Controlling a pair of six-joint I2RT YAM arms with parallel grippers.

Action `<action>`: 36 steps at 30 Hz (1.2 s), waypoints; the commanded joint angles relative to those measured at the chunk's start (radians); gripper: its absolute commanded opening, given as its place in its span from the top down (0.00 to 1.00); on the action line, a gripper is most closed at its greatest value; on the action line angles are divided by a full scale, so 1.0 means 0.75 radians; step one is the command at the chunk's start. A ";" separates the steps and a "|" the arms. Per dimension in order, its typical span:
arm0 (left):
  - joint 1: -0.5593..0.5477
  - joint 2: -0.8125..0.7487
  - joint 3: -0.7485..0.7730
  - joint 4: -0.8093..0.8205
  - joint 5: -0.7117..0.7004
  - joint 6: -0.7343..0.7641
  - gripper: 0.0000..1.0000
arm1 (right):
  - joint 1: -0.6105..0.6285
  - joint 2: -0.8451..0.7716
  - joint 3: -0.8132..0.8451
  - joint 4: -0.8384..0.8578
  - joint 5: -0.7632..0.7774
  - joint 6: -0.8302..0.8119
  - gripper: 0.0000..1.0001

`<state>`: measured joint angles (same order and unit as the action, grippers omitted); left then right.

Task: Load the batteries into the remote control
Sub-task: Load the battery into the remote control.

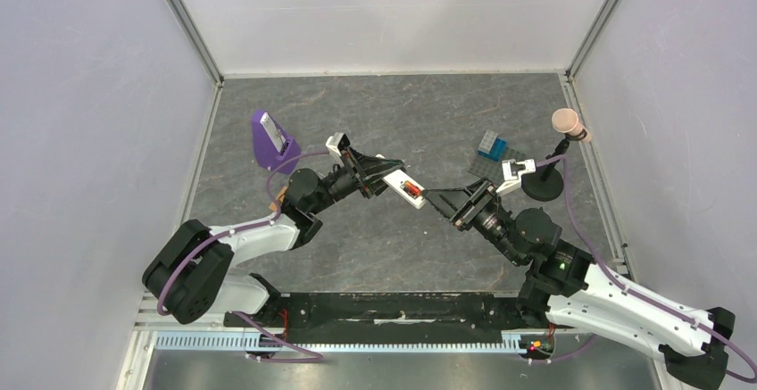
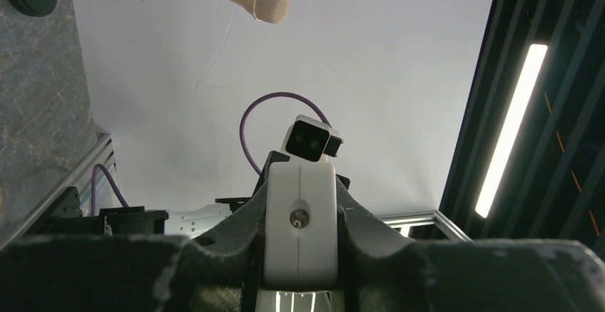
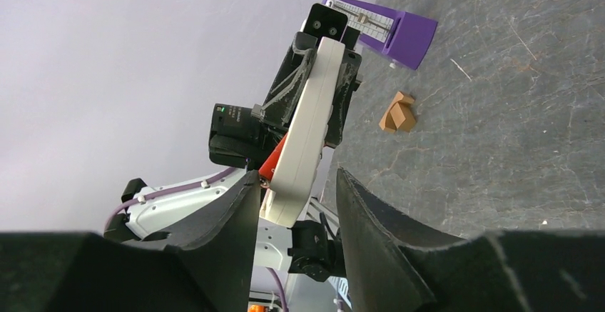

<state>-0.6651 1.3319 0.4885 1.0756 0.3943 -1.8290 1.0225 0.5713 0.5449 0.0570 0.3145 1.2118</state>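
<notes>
My left gripper (image 1: pixel 386 176) is shut on the remote control (image 1: pixel 403 187), a slim white bar held in the air over the middle of the table. In the left wrist view the remote's end (image 2: pixel 300 219) is squeezed between both pads. A red-orange battery (image 1: pixel 411 190) sits in the remote's open back, also seen from the right wrist as battery (image 3: pixel 275 158) beside the remote (image 3: pixel 308 130). My right gripper (image 1: pixel 438 200) meets the remote's free end; its jaws (image 3: pixel 294 196) straddle that end with a gap on the right side. No dark battery shows.
A purple wedge stand (image 1: pixel 268 140) stands at the back left, with a small brown block (image 3: pixel 398 112) near it. Blue bricks on a grey plate (image 1: pixel 490 147) lie at the back right, beside a microphone (image 1: pixel 568 123) on a round black base (image 1: pixel 542 186).
</notes>
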 commanded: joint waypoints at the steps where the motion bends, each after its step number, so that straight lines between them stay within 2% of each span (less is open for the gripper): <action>1: -0.007 -0.041 -0.007 0.064 0.000 -0.030 0.98 | -0.004 0.005 0.008 -0.018 0.048 0.033 0.55; 14: -0.007 -0.078 0.009 -0.007 0.008 0.027 0.98 | -0.005 0.025 0.044 -0.112 0.058 0.048 0.58; 27: -0.007 -0.158 0.034 -0.107 0.054 0.101 0.98 | -0.004 0.101 0.097 -0.242 0.096 0.044 0.66; 36: -0.014 -0.215 0.088 -0.229 0.125 0.267 0.98 | -0.005 0.206 0.196 -0.405 0.085 0.021 0.70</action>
<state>-0.6464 1.2228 0.4824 0.8536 0.3828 -1.7161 1.0237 0.6685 0.6533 -0.1387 0.3386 1.2522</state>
